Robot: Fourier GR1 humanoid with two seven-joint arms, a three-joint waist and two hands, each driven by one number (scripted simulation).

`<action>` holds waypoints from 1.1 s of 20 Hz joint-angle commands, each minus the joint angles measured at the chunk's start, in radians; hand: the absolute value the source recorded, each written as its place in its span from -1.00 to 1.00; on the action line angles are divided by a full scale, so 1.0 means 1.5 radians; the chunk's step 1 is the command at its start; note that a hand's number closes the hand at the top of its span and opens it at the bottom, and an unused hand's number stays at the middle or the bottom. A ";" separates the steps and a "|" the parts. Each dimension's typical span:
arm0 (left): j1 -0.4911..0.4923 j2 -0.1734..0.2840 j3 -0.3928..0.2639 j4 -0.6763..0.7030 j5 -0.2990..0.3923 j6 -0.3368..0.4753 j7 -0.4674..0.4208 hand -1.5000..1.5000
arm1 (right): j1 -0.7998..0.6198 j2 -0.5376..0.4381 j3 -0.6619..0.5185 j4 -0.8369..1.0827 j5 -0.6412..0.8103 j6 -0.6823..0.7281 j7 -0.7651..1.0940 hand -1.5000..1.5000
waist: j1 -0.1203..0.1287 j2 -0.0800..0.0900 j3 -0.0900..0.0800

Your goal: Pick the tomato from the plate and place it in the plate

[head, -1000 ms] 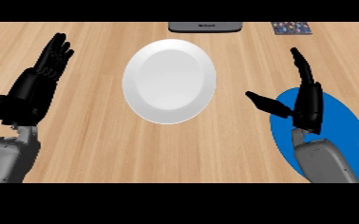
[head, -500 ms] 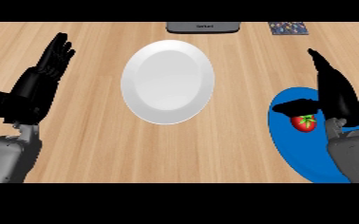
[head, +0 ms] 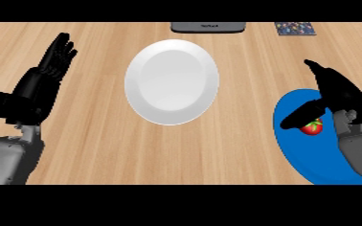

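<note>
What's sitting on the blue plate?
A red tomato lies on the blue plate. The right hand hangs over it, its thumb covering part of the tomato, and the forearm hides the plate's right side, so anything there is unseen.

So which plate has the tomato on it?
The blue plate at the right edge, under the right hand. The tomato sits on it. The white plate in the middle has nothing on it.

- Counter (head: 99,139): light wood top, grain running near to far, filling the whole view.
- Dark grey flat object (head: 209,27): at the far edge, cut off by the frame.
- Small dark patterned item (head: 294,28): far right edge, partly cut off.
- Light: even.
</note>
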 commanded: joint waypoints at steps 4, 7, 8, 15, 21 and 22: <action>0.007 -0.003 0.014 -0.022 -0.003 -0.016 0.010 0.00 | 0.002 -0.022 -0.026 0.034 -0.004 0.070 0.069 -1.00 | 0.002 0.002 0.001; -0.009 -0.021 0.005 -0.006 -0.019 -0.001 0.006 0.00 | -0.009 -0.012 0.011 0.032 0.022 0.085 0.128 -1.00 | 0.001 0.002 0.001; 0.010 -0.011 0.011 -0.041 -0.014 0.001 0.034 0.00 | 0.029 -0.036 -0.011 0.051 0.017 0.077 0.082 -1.00 | 0.002 0.001 0.002; 0.004 -0.040 0.005 -0.006 -0.040 -0.001 0.002 0.00 | 0.068 -0.016 -0.014 0.067 0.020 0.081 0.083 -1.00 | -0.004 0.002 0.001; -0.003 -0.017 0.060 0.007 -0.010 -0.056 0.002 0.00 | 0.070 0.016 -0.039 0.097 0.033 0.098 0.048 -1.00 | 0.001 0.002 0.002; 0.024 -0.064 0.007 -0.018 -0.057 -0.016 -0.016 0.00 | 0.050 0.041 -0.024 0.113 0.039 0.097 0.066 -1.00 | 0.004 0.002 0.002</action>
